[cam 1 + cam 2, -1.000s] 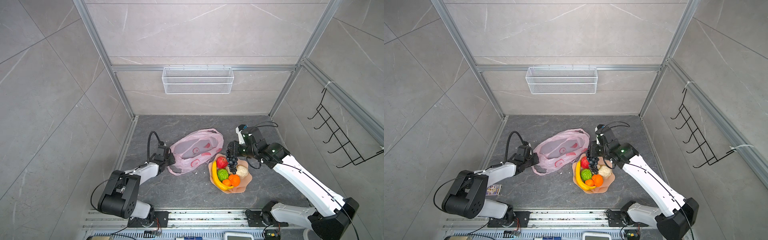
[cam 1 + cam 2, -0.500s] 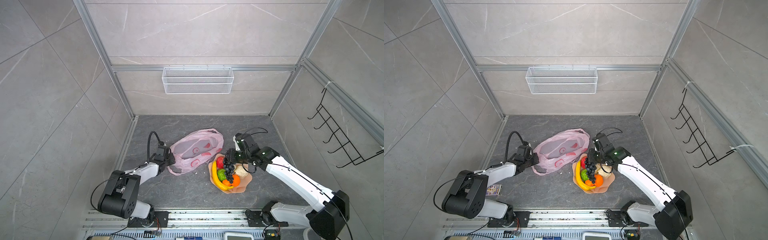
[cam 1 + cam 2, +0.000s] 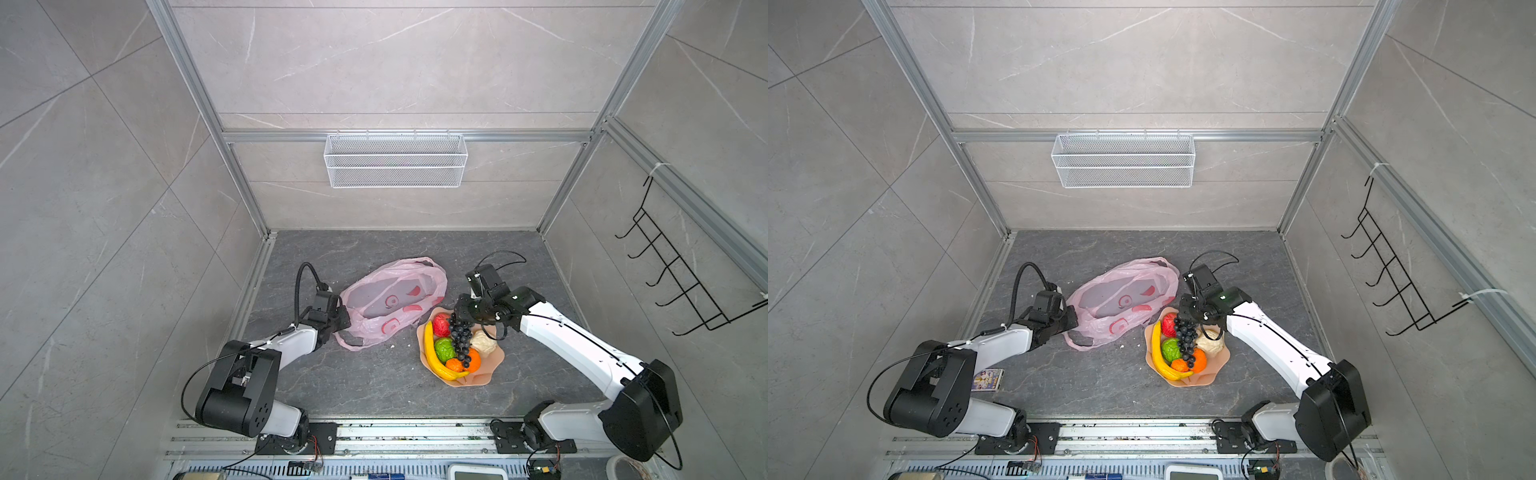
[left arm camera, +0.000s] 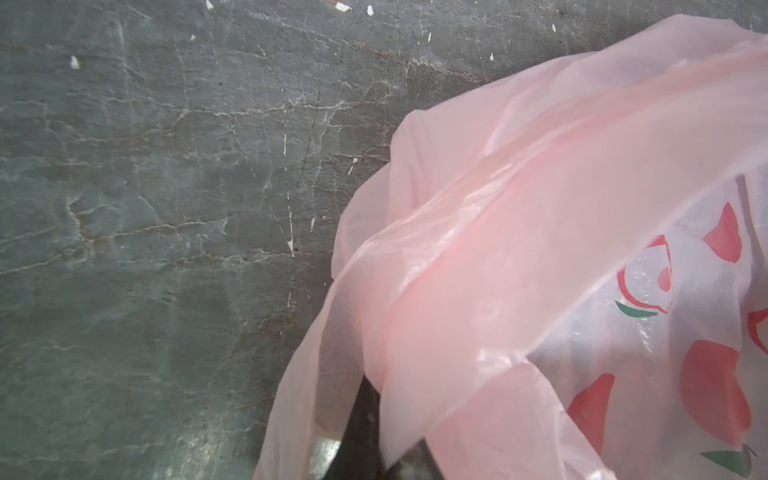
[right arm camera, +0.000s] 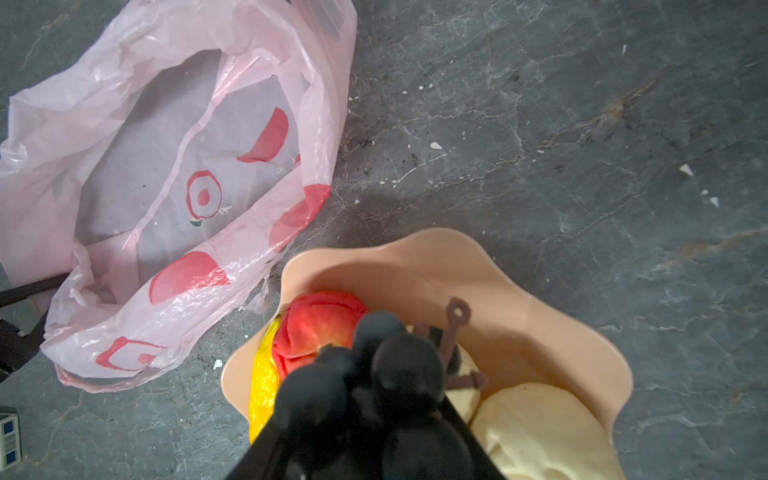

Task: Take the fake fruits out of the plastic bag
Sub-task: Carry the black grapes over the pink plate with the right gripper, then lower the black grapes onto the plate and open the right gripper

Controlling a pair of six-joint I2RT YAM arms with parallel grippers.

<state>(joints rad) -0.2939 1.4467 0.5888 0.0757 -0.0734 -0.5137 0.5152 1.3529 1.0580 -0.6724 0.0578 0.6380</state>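
Fruit sits heaped on a peach plate (image 3: 482,376) on the grey table (image 3: 374,386). A banana (image 3: 434,357) curves along the plate's left edge. Beside it lie an apple (image 3: 441,325), a green ball (image 3: 444,348), two oranges (image 3: 473,359) and a beige lump (image 3: 482,341), with grapes (image 3: 460,338) draped across the heap. The pink bag (image 3: 395,299) lies slack with its mouth open, just left of the plate and touching its rim. The left fingers (image 4: 361,419) are clenched on the bag's left edge, with pink film draped over them. The right fingers (image 5: 257,463) straddle the top of the grapes, one on each side. Whether they grip the bunch or have let go, I cannot tell.
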